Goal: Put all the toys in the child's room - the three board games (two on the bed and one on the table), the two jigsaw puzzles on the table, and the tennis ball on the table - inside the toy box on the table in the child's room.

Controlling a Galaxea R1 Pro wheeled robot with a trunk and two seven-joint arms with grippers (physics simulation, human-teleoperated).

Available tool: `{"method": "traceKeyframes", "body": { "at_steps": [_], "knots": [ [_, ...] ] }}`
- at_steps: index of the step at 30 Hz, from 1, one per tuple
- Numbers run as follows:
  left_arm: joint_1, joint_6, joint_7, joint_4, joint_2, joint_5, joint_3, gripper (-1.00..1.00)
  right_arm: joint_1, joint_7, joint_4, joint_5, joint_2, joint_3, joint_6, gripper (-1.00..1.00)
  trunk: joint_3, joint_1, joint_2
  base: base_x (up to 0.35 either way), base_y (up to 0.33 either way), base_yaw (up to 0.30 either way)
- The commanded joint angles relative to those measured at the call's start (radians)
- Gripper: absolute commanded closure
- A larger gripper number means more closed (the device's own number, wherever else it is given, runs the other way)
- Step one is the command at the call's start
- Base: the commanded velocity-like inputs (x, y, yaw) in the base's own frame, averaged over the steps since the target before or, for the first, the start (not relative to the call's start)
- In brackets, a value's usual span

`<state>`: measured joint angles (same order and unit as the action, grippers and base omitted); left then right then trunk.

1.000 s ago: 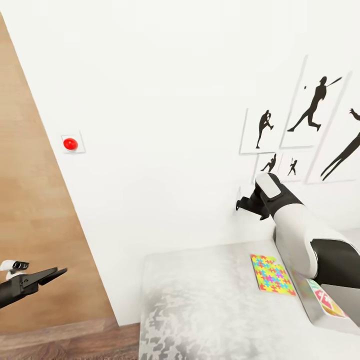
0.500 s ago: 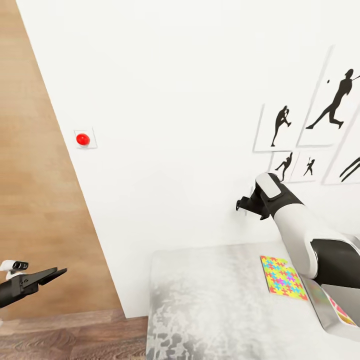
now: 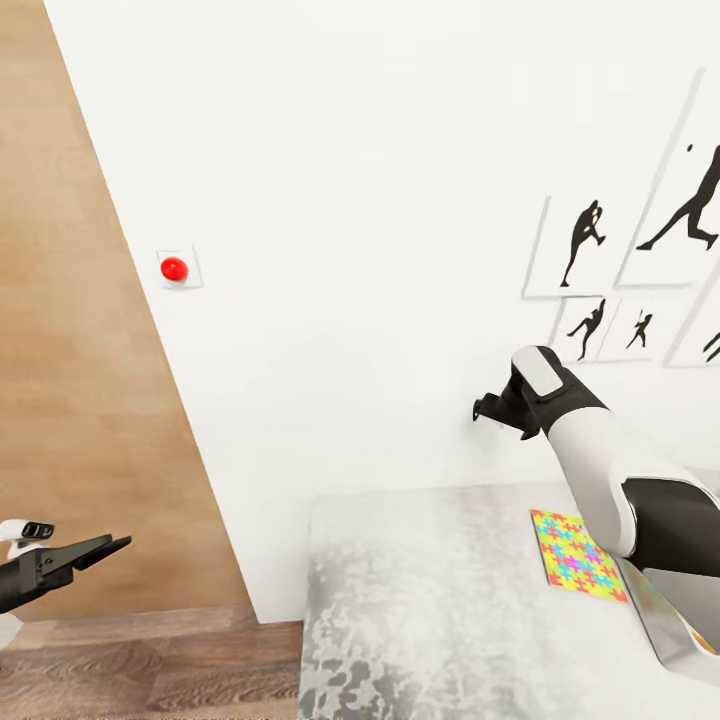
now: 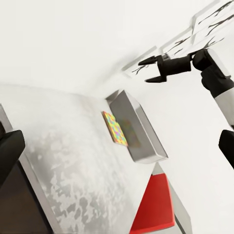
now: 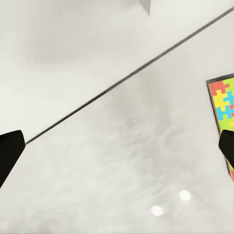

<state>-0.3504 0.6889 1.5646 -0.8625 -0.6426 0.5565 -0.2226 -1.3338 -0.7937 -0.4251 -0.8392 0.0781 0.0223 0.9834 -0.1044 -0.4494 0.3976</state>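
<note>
At the lower left of the head view the left hand (image 3: 108, 546) is cut off by the frame edge; its dark fingers are spread wide apart, holding nothing, over a strip of wood floor (image 3: 130, 670). The right arm fills the lower right and hides part of what lies behind it. Its hand (image 3: 482, 411) sits mid-frame, raised above the bench; the fingers are spread and empty, as the left wrist view shows against the white wall (image 3: 380, 200).

The bench (image 3: 430, 610) has a pale grey speckled top, with its front cut off at the bottom of the frame. One jigsaw (image 3: 577, 554) lies flat on it at the right: a square of interlocking yellow, pink, blue and green pieces, its right corner covered by the arm. Just beside it, the box (image 3: 668, 634) shows as a light grey flared wall at the lower right corner, mostly hidden. In the left wrist view the box (image 4: 139, 126) is a long shallow bin; what lies in it is too blurred to make out, and the jigsaw (image 4: 115, 129) touches or nearly touches its side. A red slab (image 4: 156, 204) sits beyond the bench end there; what it is cannot be told.

Farther back, a red button (image 3: 174, 268) sits on the wall at upper left, beside a brown panel (image 3: 70, 350). Black silhouette pictures (image 3: 640, 250) hang at the right, cut off by the edge.
</note>
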Motion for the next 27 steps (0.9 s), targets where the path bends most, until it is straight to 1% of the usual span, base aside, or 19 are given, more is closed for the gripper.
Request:
{"method": "traceKeyframes", "body": {
  "at_steps": [1,21,24,27],
  "knots": [
    [-0.001,0.011,0.003,0.000,-0.002,0.000,0.001,-1.00,-0.001,-0.009,-0.001,-0.008,0.000,0.002,0.003,-1.00,-0.004,-0.001,0.002,0.000,0.000,0.077],
    [-0.001,0.011,0.003,0.000,-0.006,0.000,0.001,-1.00,-0.001,-0.009,-0.001,-0.006,0.001,0.002,0.003,-1.00,-0.036,-0.001,0.002,0.000,0.000,0.075],
    [-0.001,0.011,0.003,0.000,-0.006,0.000,0.001,-1.00,-0.001,-0.009,-0.001,-0.006,0.001,0.002,0.003,-1.00,-0.040,-0.001,0.002,0.000,0.000,-0.033],
    [-0.001,0.011,0.003,0.000,-0.006,0.000,0.001,-1.00,-0.001,-0.009,-0.001,-0.006,0.001,0.002,0.003,-1.00,-0.042,-0.001,0.002,0.000,0.000,-0.150]
  ]
}}
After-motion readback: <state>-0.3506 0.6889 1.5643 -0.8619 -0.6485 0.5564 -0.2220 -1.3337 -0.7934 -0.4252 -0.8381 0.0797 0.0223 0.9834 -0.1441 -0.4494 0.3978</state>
